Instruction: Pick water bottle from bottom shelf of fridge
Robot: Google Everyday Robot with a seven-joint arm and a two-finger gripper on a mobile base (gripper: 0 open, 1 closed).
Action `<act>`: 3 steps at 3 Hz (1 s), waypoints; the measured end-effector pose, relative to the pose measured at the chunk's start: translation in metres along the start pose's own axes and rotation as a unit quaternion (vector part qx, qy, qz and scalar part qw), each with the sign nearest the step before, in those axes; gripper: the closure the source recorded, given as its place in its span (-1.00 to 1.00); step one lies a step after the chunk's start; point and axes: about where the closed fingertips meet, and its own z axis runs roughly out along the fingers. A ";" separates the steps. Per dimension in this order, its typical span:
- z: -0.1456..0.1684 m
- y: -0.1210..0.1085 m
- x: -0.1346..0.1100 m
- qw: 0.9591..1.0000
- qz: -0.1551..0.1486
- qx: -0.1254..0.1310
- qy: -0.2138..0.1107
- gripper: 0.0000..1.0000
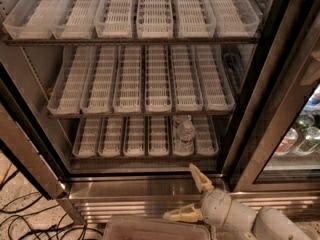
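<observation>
The fridge (150, 189) stands open with three rows of white slotted trays. The water bottle (185, 132) is small, clear and white-capped. It stands upright in the fifth lane tray from the left on the bottom shelf (145, 139). My gripper (191, 192) is below and in front of the shelf, over the steel sill, a little right of the bottle and well short of it. Its two cream fingers are spread apart and hold nothing.
A glass-fronted cabinet (295, 139) with coloured bottles stands at the right, behind a dark door post. Cables (25, 219) lie on the floor at lower left. A translucent bin (155, 229) sits at the bottom edge, by my arm.
</observation>
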 end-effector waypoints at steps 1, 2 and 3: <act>0.010 -0.013 -0.003 0.997 0.011 0.069 -0.016 -1.00; 0.018 -0.032 -0.006 0.993 0.002 0.114 -0.017 -1.00; 0.018 -0.052 -0.004 0.986 0.000 0.163 -0.017 -1.00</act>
